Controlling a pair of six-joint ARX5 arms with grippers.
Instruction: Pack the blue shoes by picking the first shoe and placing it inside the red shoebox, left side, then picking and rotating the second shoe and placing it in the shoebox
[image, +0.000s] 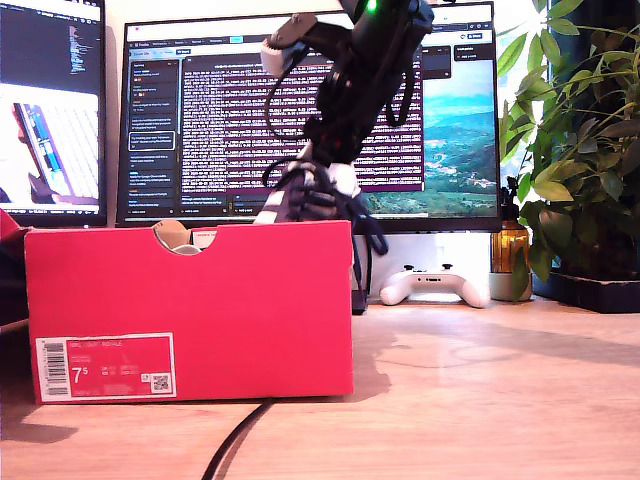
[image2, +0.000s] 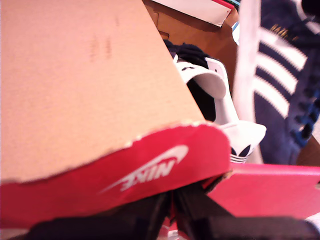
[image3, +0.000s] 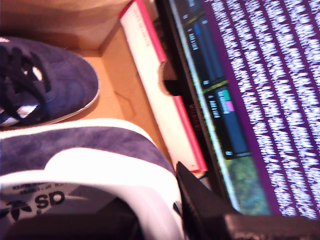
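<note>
Red shoebox (image: 190, 310) sits at the exterior view's left on the wooden worktop (image: 480, 400), barcode label (image: 105, 367) reading 7.5 facing the camera, a black cable (image: 235, 445) running under its front. My first tool (image2: 172, 210) is clamped on the box's red Nike flap (image2: 150, 170), jaws closed around the cardboard edge. Inside the box one blue shoe (image2: 220, 110) lies heel toward that camera. Above the box's far end in the exterior view, my second tool (image3: 165, 220) holds the second blue shoe (image: 310, 195) at its heel collar, tilted over the open box. Its jaws are gripping the shoe. Behind: two monitors (image: 300, 120), white game controller (image: 435, 285), potted plant (image: 580, 150) at the exterior view's right.
</note>
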